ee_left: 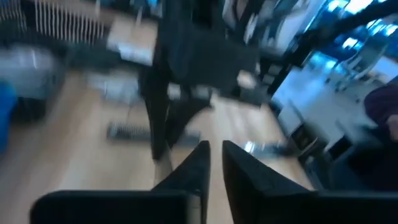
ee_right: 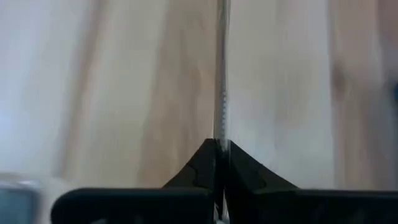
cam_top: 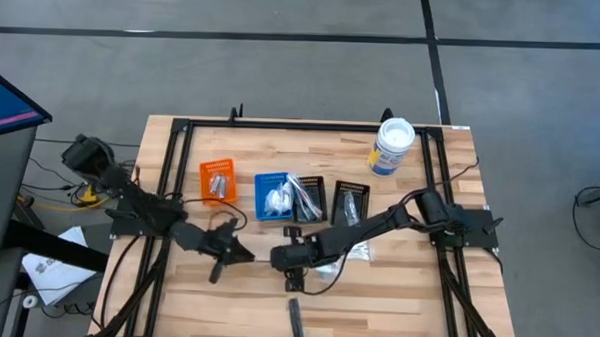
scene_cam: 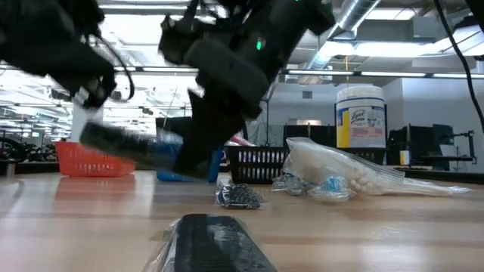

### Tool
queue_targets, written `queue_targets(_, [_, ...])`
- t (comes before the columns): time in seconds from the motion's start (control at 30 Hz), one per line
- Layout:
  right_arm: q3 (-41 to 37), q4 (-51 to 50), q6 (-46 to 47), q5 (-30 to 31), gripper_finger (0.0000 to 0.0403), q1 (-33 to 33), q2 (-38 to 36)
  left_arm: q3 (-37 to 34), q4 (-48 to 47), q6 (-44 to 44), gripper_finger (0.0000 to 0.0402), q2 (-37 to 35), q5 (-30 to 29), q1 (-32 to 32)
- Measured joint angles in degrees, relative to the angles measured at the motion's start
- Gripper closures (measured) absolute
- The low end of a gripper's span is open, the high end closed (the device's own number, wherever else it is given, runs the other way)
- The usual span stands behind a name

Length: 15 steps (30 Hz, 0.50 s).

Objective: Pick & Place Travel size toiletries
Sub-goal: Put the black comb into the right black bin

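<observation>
Crowded middle, open edges on the tabletop (cam_top: pixel 395 312)

Orange bin (cam_top: pixel 218 179), blue bin (cam_top: pixel 275 198) and black bin (cam_top: pixel 346 202) are blocking the centre row, with the white tub (cam_top: pixel 392 146) standing at the far right corner. The left pincer (cam_top: pixel 216 271) and right pincer (cam_top: pixel 294 280) are crowding the middle near a black comb (cam_top: pixel 295 320); wood at the near corners is lying open.

- A slim black comb (cam_top: pixel 295 318) lies lengthwise near the table's front edge.
- White and silvery packets (cam_top: pixel 282 197) fill the blue bin.
- A clear bag of white pieces (scene_cam: pixel 340 170) rests on the wood, a small crinkled sachet (scene_cam: pixel 240 196) just beside it.
</observation>
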Motion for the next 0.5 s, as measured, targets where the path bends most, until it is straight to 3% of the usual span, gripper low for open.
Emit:
queue_targets(0.17, [1.06, 1.58, -1.13, 3.53, 0.04, 0.95, -2.69, 0.02, -0.03, 6.89, 0.0308, -11.28, -0.21, -0.52])
queue_targets(0.37, [0.18, 2.52, -1.13, 12.58, 0.0401, 2.54, -10.39, 0.04, -0.38, 13.93, 0.0233, -23.05, -0.32, -2.71])
queue_targets(0.5, [-5.21, 14.62, -2.79, 13.23, 0.0401, 4.4, -17.57, -0.02, -0.81, 17.46, 0.0198, -26.04, -1.35, -3.16])
